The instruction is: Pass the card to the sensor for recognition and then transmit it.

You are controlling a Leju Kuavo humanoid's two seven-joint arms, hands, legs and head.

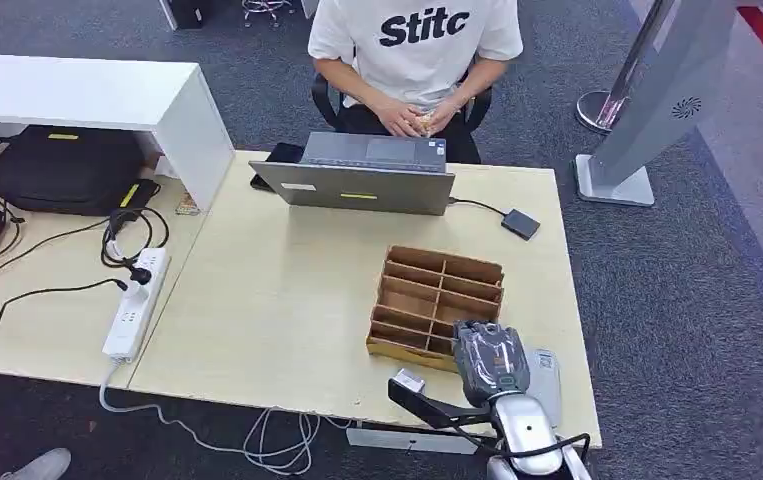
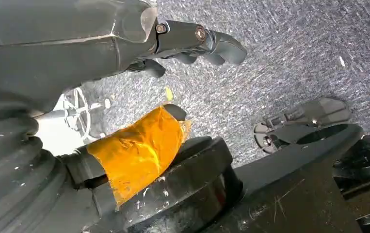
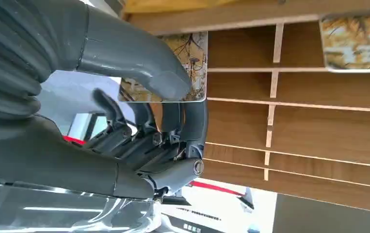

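The desk (image 1: pixel 287 300) is pale beige wood. The divided box (image 1: pixel 437 300) on it is brown wood, warm brown in the right wrist view. The card (image 3: pixel 192 68) carries a pattern of dark branches on a yellow and cream ground; a second card (image 3: pixel 355 41) in the box has a similar yellow and white pattern. The right hand (image 1: pixel 490 360) is dark grey, and its arm is silver. The left hand (image 2: pixel 139 43) is dark grey with its thumb wrapped in orange tape (image 2: pixel 136 150). The carpet (image 1: pixel 677 280) is speckled blue-grey. The laptop (image 1: pixel 357 180) is grey, the power strip (image 1: pixel 137 300) white, the bag (image 1: pixel 62 168) black. The person's shirt (image 1: pixel 417 40) is white with black letters.
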